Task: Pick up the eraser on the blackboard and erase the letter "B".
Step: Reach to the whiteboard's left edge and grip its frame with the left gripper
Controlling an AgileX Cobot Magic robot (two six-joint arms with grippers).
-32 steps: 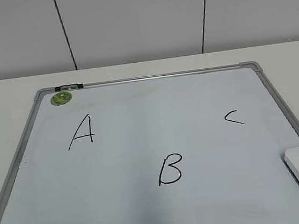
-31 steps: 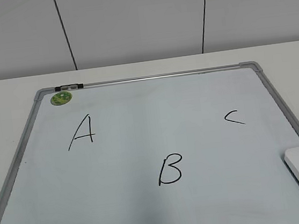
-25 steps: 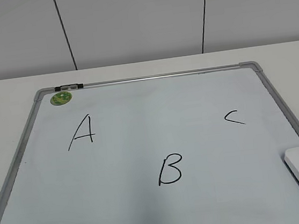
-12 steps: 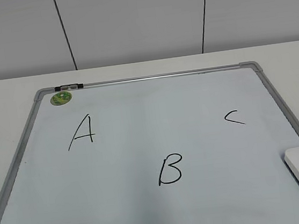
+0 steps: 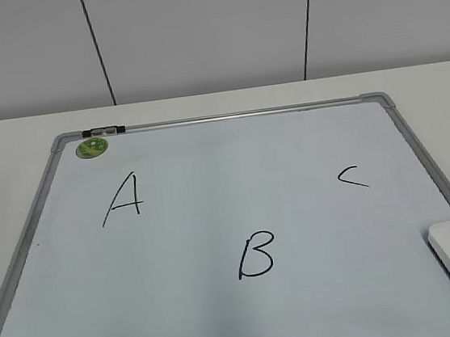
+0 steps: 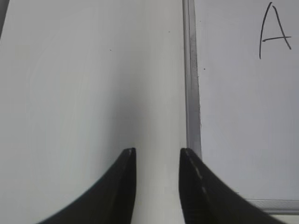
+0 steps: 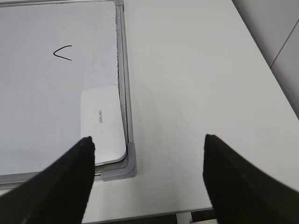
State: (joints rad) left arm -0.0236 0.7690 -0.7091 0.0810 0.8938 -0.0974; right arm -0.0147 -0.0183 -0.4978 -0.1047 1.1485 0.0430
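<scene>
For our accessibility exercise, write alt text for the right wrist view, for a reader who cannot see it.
A white eraser lies in the near right corner of the whiteboard, against its grey frame, with a small drawn "C" farther up. The right gripper hangs open above, over the board's corner and the white table, holding nothing.

A plain white table (image 5: 201,104) carries one thing directly: a large white dry-erase board with a grey metal frame (image 5: 219,118), lying flat.

Left gripper (image 6: 157,154): two smooth black curved fingers (image 6: 125,186) tapering to narrow tips. Right gripper (image 7: 148,140): same matte black tapered fingers (image 7: 70,182), no markings visible.
</scene>
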